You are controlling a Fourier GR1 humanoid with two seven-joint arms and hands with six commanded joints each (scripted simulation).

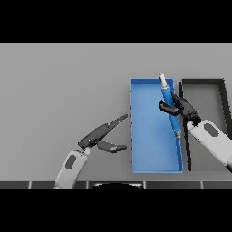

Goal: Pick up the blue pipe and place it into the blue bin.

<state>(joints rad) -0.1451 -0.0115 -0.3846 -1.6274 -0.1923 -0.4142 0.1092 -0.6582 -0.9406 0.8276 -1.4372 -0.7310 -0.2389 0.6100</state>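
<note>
On grey table (pixel 59 90), largest to least: blue bin (pixel 152 154), lying open beside dark bin (pixel 204 90). Over blue bin's right side, right hand (pixel 179 106), fingers curled round blue pipe (pixel 171 106), held slanted along right wall, far tip past the rim. Picked up already, by the look; lowering and letting go left. Left of bin, left hand (pixel 97 136), fingers straight, holding nothing.

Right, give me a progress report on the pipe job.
Done: the right hand has its fingers curled round the blue pipe. In hand: the pipe is over the blue bin, along its right side. Left: letting go so that it lies inside. The left hand hangs open beside the bin.
</note>
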